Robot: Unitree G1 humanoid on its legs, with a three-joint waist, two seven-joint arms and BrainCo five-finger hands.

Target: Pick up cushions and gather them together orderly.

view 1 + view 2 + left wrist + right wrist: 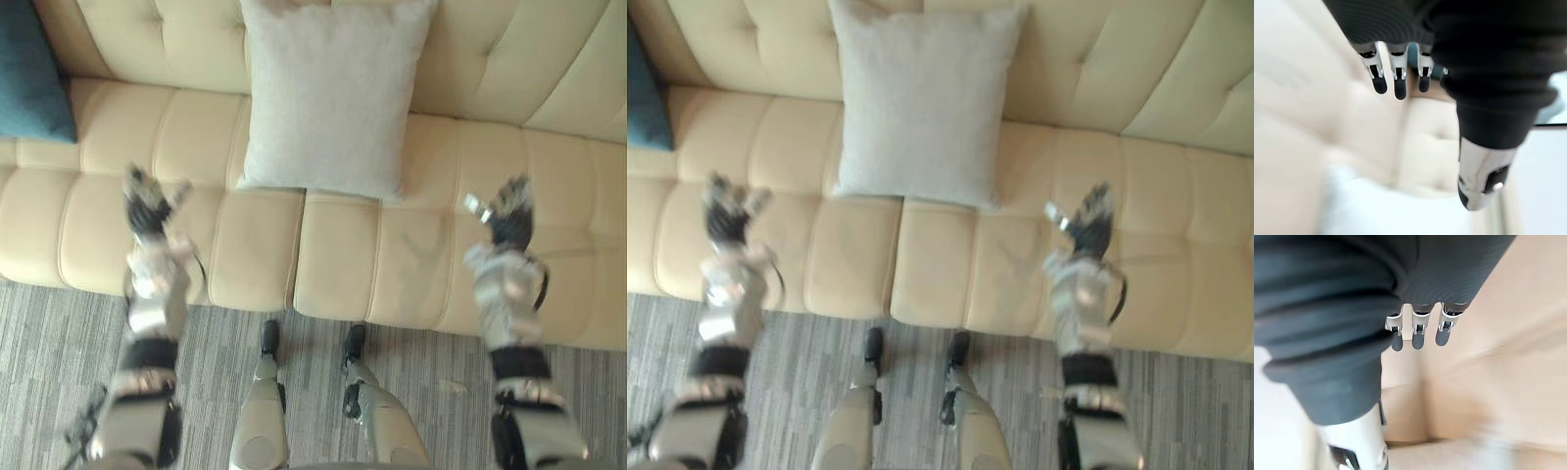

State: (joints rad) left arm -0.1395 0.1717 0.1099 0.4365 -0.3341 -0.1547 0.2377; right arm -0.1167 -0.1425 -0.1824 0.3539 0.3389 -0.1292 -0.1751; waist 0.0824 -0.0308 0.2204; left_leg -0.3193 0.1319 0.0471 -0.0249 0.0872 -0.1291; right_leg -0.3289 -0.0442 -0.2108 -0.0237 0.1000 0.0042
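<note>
Leaning upright against the backrest of a cream tufted sofa (441,255), a pale grey cushion (328,93) stands mid-seat. A dark teal cushion (29,69) sits well apart at the sofa's left end. The left hand (147,206) and right hand (509,215) hover over the seat on either side of the grey one, fingers straight and loose, holding nothing. Grey striped carpet (59,333) fronts the sofa.

Sofa (343,264): cream, tufted back, panelled seat cushions, spanning the upper and middle frame. Carpet (59,333): grey, finely striped, along the bottom of the frame.
</note>
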